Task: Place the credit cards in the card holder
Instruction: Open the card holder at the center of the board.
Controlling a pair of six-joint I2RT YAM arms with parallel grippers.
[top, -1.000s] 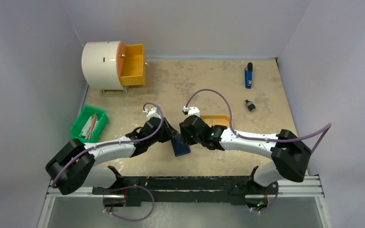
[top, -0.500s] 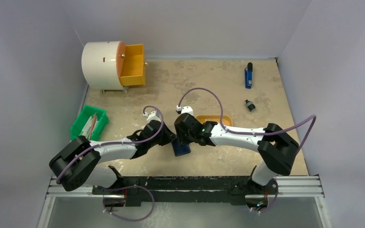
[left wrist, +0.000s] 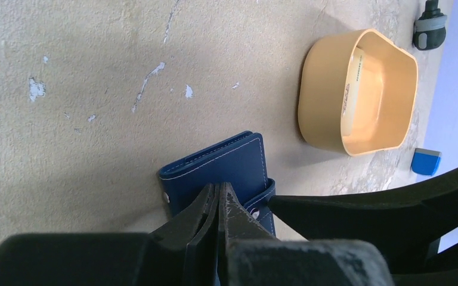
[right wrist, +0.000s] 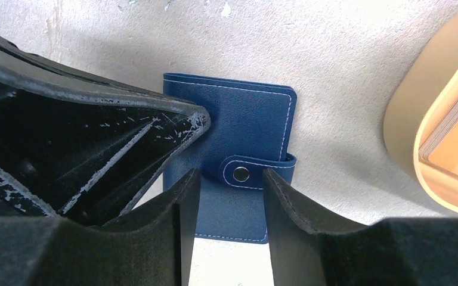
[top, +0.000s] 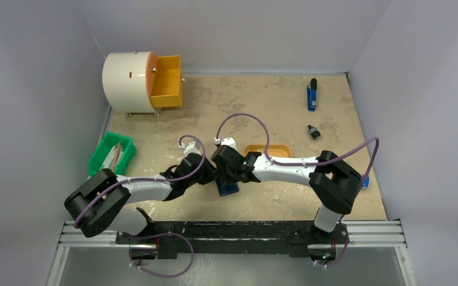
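The card holder (top: 229, 188) (left wrist: 220, 164) (right wrist: 244, 134) lies shut and flat on the table, its snap tab (right wrist: 241, 173) fastened. Directly over it my left gripper (left wrist: 217, 186) (top: 216, 177) is shut, its tips together at the wallet's top face with nothing showing between them. From the other side my right gripper (right wrist: 231, 174) (top: 229, 177) is open, with one finger on each side of the snap tab. The credit cards (left wrist: 354, 83) (right wrist: 453, 122) sit stacked inside the orange oval tray (top: 267, 149) (left wrist: 325, 89), just right of the wallet.
A white drum with an open orange drawer (top: 166, 81) stands at the back left. A green bin (top: 112, 156) of sticks is at the left edge. A blue tool (top: 312, 95) and a small black part (top: 314, 132) lie at the back right. A small blue block (left wrist: 426, 161) is to the right of the tray.
My left gripper has closed from partly open to shut over the wallet. The right arm has slid left, bringing its open jaws onto the snap tab.
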